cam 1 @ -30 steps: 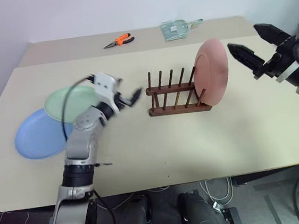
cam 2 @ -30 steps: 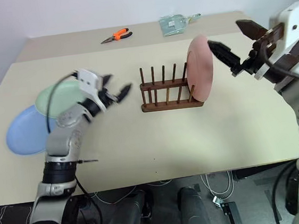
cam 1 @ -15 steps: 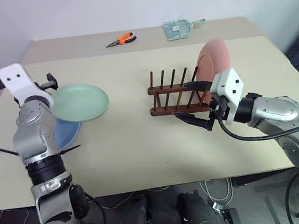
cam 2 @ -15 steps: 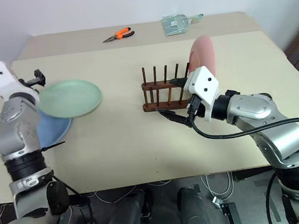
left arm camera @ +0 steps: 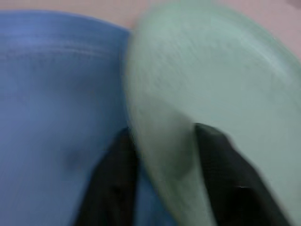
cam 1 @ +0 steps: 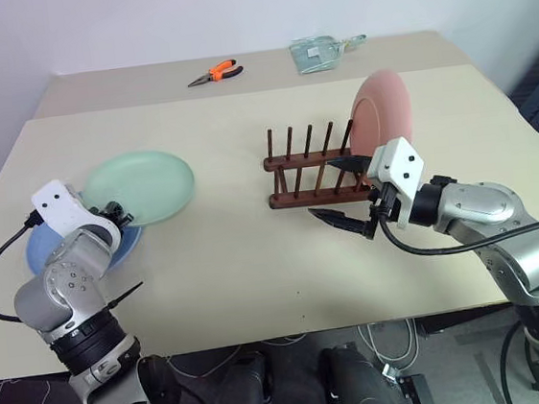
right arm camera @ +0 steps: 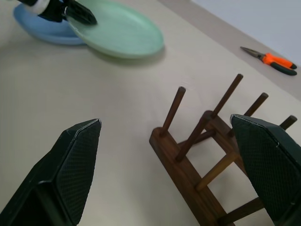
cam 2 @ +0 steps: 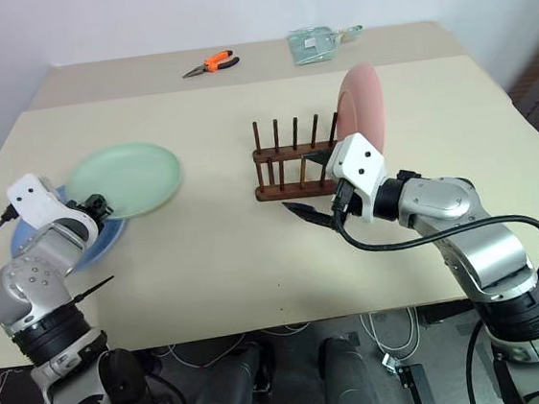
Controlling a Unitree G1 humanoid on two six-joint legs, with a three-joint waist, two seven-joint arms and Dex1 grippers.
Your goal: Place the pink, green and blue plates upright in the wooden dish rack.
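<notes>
Upright, matte salmon pink plate [cam 1: 380,113]

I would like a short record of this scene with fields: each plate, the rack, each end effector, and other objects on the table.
pink plate: round salmon pink plastic plate, upright in the rack's right end
green plate: round pale mint green plastic plate, its edge lying over the blue one
blue plate: round light blue plastic plate, flat on the table, partly covered
rack: small dark brown wooden dish rack, other slots free
left end effector: fingers astride the green plate's rim
right end effector: open, in front of the rack
other: orange-handled pliers, clear packet
</notes>
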